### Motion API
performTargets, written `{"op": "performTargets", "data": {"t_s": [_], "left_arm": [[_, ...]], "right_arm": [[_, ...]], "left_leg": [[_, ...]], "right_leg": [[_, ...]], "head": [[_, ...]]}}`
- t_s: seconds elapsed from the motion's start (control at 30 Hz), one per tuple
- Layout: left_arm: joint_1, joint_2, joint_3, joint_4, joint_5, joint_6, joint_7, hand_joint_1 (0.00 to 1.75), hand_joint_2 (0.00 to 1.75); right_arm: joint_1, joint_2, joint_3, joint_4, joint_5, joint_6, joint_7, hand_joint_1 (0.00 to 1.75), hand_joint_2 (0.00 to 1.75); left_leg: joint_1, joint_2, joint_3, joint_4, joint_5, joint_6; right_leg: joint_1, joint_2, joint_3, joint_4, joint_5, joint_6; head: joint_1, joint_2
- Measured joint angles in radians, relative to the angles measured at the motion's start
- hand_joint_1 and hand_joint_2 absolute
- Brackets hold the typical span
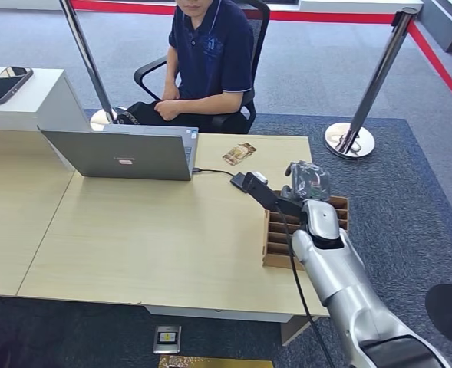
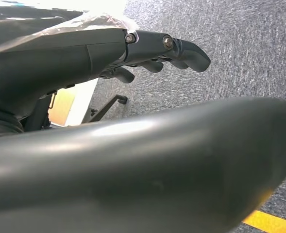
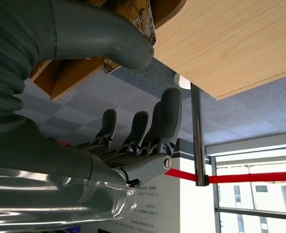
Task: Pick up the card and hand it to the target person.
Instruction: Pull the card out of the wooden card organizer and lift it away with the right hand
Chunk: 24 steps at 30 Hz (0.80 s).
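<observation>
A laptop point(image 1: 125, 153) stands open on the pale surface point(image 1: 153, 238), left of the wooden card rack point(image 1: 281, 234); a person point(image 1: 209, 61) sits behind it. One card point(image 1: 239, 153) lies flat beyond the rack, toward the person. The right hand point(image 1: 307, 182) hovers over the rack, fingers point(image 3: 163, 121) apart and gripping nothing; in the right wrist view another card point(image 3: 134, 19) stands in the rack near the thumb. A clean pick likely needs thumb and fingers lowered around one card's edge. The left hand point(image 2: 156, 51) hangs over carpet, loosely spread and empty.

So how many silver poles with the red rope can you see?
2: one pole leans behind the laptop, the other pole stands on the carpet beyond the table's right end. Others may be hidden.
</observation>
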Motion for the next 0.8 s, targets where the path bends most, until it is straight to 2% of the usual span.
{"op": "performTargets", "data": {"t_s": [0.8], "left_arm": [[0.001, 0.000, 0.000, 0.000, 0.003, 0.000, -0.009, 0.00, 0.00]], "right_arm": [[0.003, 0.000, -0.005, 0.037, 0.007, 0.035, -0.001, 0.85, 1.75]], "left_leg": [[0.000, 0.000, -0.003, 0.000, 0.002, -0.001]], "right_leg": [[0.000, 0.000, -0.003, 0.000, 0.003, -0.001]], "head": [[0.000, 0.000]]}}
